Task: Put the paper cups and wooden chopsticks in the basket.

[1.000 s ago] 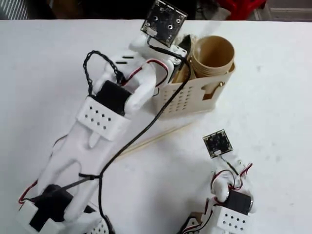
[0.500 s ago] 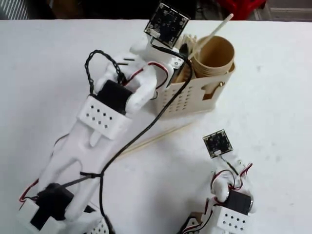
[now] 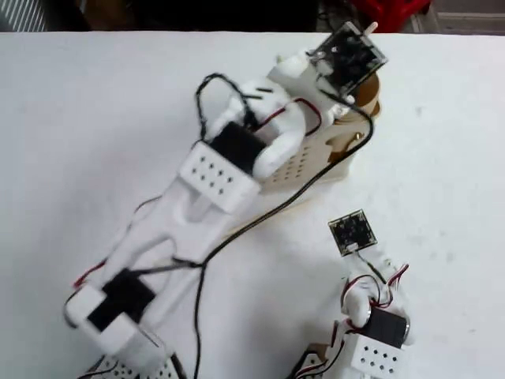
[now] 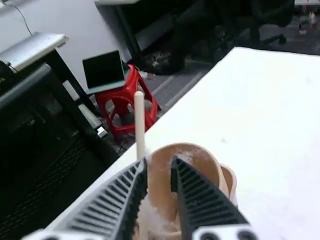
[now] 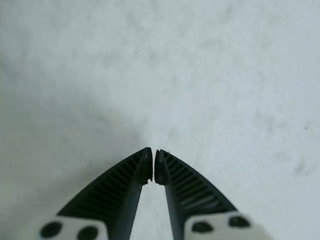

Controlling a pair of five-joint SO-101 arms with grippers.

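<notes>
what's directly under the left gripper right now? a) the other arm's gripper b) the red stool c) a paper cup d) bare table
c: the left wrist view shows the left gripper poised over the open mouth of the paper cup, with a wooden chopstick standing up beside it.

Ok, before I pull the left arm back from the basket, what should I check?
1. Left gripper empty: ok, slightly open, nothing between its fingers.
2. Chopstick free of it: ok, standing beside one finger, outside the gap.
3. Paper cup in basket: ok.
4. Anything left on the table: cannot tell, the left arm hides part of it.
5. Right gripper out of the way: ok, shut over bare table.
</notes>
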